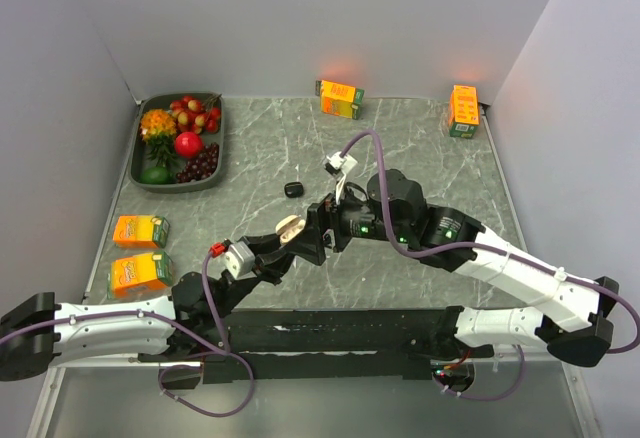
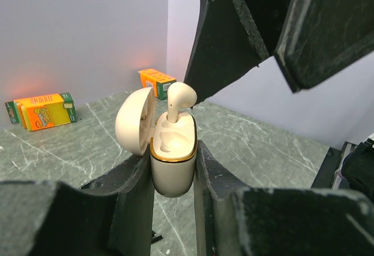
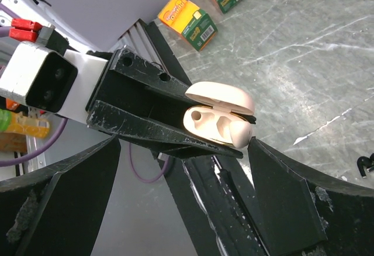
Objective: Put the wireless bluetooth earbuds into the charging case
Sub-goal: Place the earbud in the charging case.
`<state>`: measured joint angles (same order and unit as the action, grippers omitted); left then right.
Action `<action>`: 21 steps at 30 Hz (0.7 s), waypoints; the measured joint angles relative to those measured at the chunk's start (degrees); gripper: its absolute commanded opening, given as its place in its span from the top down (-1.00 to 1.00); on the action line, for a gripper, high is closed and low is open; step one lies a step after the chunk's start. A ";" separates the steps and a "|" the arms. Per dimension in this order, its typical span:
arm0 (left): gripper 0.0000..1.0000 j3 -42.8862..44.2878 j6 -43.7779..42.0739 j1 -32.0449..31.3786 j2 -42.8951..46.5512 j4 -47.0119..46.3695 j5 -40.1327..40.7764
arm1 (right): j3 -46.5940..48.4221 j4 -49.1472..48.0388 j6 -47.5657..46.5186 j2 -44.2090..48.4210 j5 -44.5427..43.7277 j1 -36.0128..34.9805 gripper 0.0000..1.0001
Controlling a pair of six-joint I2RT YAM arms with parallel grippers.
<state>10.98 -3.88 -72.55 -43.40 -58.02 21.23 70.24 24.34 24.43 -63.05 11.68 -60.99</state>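
Where the two arms meet at the centre of the top view, the left end effector (image 1: 292,238) is clenched on the case (image 2: 172,174), its fingers (image 2: 135,197) pressing both sides of the lower half. Cream and glossy with a gold rim, the case is held upright, its lid hinged back to the left. One whitish earbud (image 2: 180,97) sits stem-down in the far socket, its bulb standing above the rim; the near socket shows its hollow. Spread wide, the right end effector (image 3: 184,148) grips nothing, with a finger on either side of the case's open mouth. A black earbud (image 1: 292,189) case lies on the worktop (image 1: 430,148), just above centre.
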 measured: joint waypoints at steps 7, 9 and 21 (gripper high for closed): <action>0.98 0.00 0.02 0.00 0.07 -0.02 -0.48 | 2.10 1.25 -0.07 0.00 -1.84 0.00 -0.98; 0.98 0.00 0.02 0.00 0.07 -0.02 -0.52 | 2.43 1.64 -0.13 0.09 -2.71 0.00 -0.96; 0.98 0.00 0.07 0.00 1.36 0.04 -1.09 | 2.51 6.99 -0.42 4.22 -16.02 7.15 -0.66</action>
<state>10.98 -3.81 -72.55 -42.04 -57.98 20.14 72.75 31.33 24.01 -58.83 -4.34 -53.84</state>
